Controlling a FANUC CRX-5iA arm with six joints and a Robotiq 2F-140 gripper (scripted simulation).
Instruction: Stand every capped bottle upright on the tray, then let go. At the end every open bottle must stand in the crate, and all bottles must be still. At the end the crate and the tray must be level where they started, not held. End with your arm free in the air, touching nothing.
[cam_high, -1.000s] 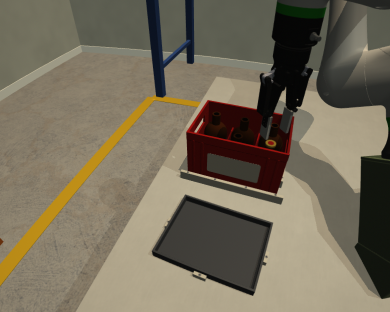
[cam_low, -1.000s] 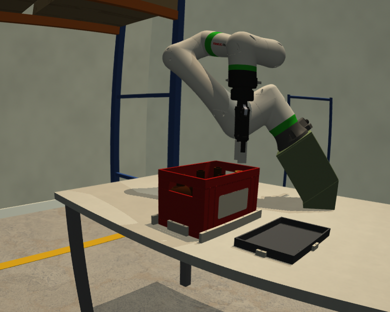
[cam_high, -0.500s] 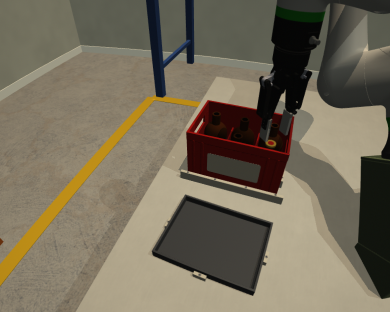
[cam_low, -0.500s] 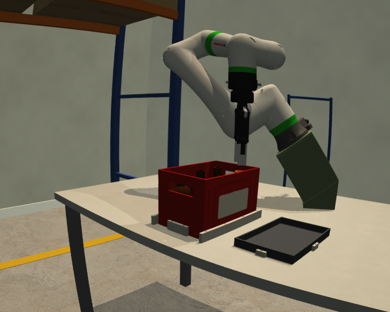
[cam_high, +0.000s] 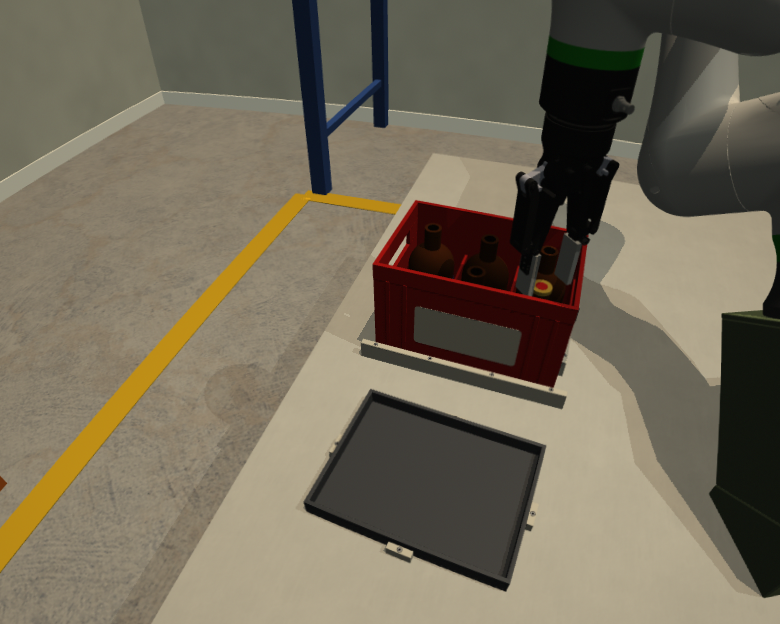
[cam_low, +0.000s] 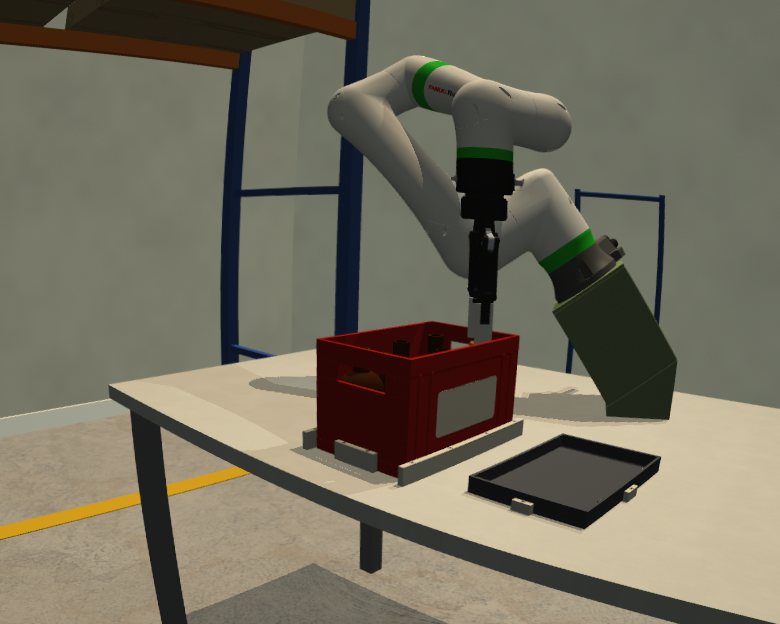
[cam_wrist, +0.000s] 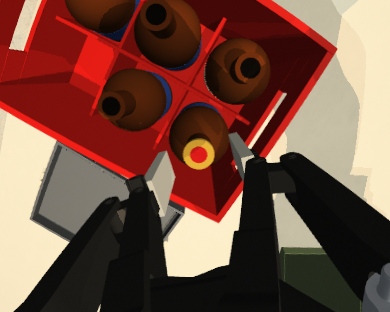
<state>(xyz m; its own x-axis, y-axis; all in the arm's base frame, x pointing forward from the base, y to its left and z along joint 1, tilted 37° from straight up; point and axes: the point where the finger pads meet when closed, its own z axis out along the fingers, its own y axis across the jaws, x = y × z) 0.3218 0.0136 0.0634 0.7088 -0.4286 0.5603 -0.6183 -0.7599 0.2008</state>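
The capped bottle (cam_wrist: 199, 139), brown with a yellow and red cap, stands in a corner cell of the crate (cam_high: 472, 305), the cell on the side toward the tray and nearest the arm's pedestal (cam_high: 748, 416). It appears to be the only capped one: four open bottles (cam_wrist: 168, 31) stand in other cells and one cell looks vacant, so their part of the task seems already met as long as they are left undisturbed. The gripper (cam_high: 551, 271) hangs over the capped bottle, part open, its fingers on either side of the cap and not closed on it; it holds nothing. From the side its tips reach about the level of the crate's rim, so I judge this the descent toward a grasp, with nothing of the transfer done. The tray (cam_high: 325, 494) lies flat between the crate and the near edge of the table (cam_high: 273, 572), holding no bottle. Left to do: lower further, close on the neck, lift clear of the dividers, set the bottle upright in the tray, release.
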